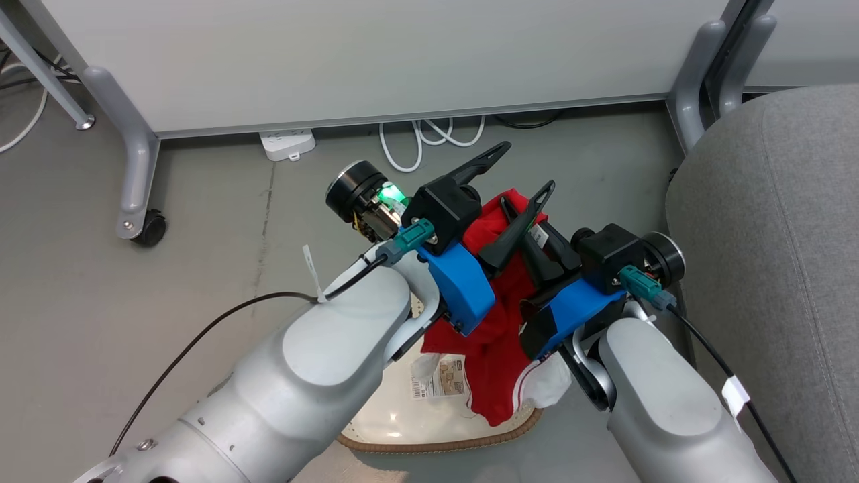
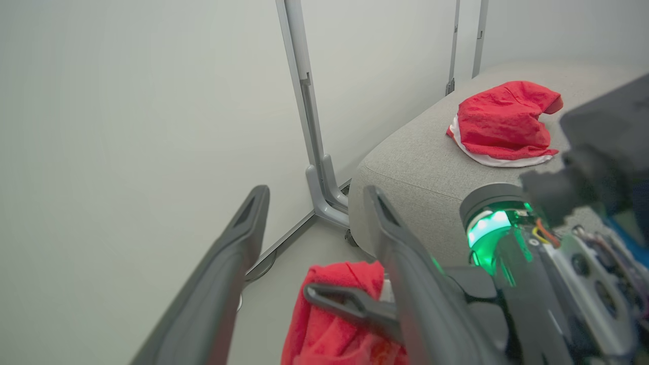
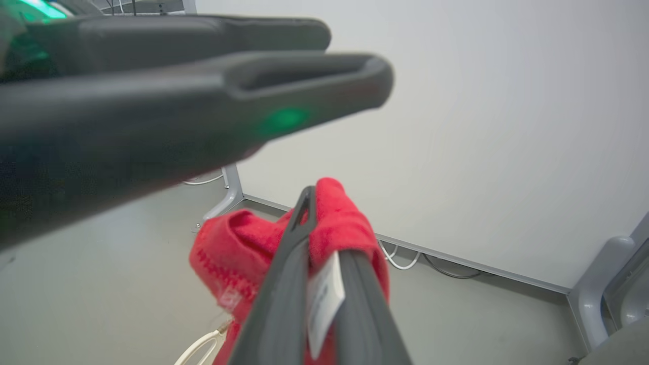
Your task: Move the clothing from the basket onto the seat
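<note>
1. The red garment (image 1: 493, 349) hangs above the basket (image 1: 436, 444), pinched in the right claw (image 3: 320, 243) — the lifting step, I judge.
2. The left claw (image 2: 315, 195) is spread, holding nothing.
3. Next it calls for carrying to the seat (image 1: 772, 235), beside the other garment (image 2: 502, 121) — then letting go.

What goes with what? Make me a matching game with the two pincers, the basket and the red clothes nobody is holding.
1 left pincer
2 right pincer
3 basket
4 loose red garment

A on the floor
B shut on the other red garment
C open, empty
D lying on the seat

Pairs: 1-C, 2-B, 3-A, 4-D
</note>
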Motion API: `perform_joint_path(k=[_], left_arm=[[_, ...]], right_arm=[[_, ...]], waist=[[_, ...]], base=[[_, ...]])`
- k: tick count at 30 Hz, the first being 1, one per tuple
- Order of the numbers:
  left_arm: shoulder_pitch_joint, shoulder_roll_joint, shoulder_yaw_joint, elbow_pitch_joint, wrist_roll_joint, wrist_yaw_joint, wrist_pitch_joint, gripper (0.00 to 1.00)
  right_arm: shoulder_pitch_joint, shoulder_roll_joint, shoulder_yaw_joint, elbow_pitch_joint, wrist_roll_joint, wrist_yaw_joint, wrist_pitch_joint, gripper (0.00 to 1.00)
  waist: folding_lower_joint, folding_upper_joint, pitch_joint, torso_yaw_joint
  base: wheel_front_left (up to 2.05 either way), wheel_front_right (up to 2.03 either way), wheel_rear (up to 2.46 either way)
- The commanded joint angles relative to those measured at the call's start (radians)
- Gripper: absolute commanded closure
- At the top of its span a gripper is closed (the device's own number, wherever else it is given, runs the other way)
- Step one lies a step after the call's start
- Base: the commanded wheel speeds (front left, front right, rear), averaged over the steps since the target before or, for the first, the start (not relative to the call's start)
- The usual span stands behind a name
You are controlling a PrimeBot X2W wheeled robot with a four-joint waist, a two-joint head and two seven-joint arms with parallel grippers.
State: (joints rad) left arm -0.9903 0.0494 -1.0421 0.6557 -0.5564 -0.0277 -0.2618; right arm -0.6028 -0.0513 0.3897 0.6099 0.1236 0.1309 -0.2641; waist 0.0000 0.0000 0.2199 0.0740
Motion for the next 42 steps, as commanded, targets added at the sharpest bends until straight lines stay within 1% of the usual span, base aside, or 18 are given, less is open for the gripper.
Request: perform_joint_path(k=[1,12,18,24,30,42], left_arm=[[-0.012,0.002,0.006,0.003,0.005,0.001,-0.005,0.00],[-0.027,0.002,0.021,0.017,0.027,-0.004,-0.005,0.00],[-0.031,0.002,0.021,0.020,0.039,-0.010,-0.005,0.00],[-0.035,0.003,0.018,0.020,0.053,-0.019,-0.005,0.00],[-0.032,0.004,0.015,0.007,0.064,-0.025,-0.005,0.00],[-0.049,0.003,-0.018,0.000,0.078,-0.038,-0.004,0.00]], right_arm=[[-0.019,0.001,-0.003,-0.005,-0.008,0.000,0.000,1.00],[-0.032,0.001,-0.069,-0.029,-0.021,0.000,0.000,1.00],[-0.043,0.000,-0.140,-0.048,-0.040,0.000,0.000,1.00],[-0.051,-0.011,-0.215,-0.079,-0.052,0.000,0.000,1.00],[-0.054,-0.024,-0.271,-0.126,-0.050,0.000,0.000,1.00],[0.002,-0.068,-0.408,-0.250,-0.034,0.000,0.000,1.00]], waist=[[0.0000,0.0000,0.005,-0.005],[0.0000,0.0000,0.044,-0.052],[0.0000,0.0000,0.072,-0.089],[0.0000,0.0000,0.102,-0.138],[0.0000,0.0000,0.134,-0.201],[0.0000,0.0000,0.205,-0.309]], base=[[0.00,0.00,0.00],[0.00,0.00,0.00],[0.00,0.00,0.00],[0.00,0.00,0.00],[0.00,0.00,0.00],[0.00,0.00,0.00]])
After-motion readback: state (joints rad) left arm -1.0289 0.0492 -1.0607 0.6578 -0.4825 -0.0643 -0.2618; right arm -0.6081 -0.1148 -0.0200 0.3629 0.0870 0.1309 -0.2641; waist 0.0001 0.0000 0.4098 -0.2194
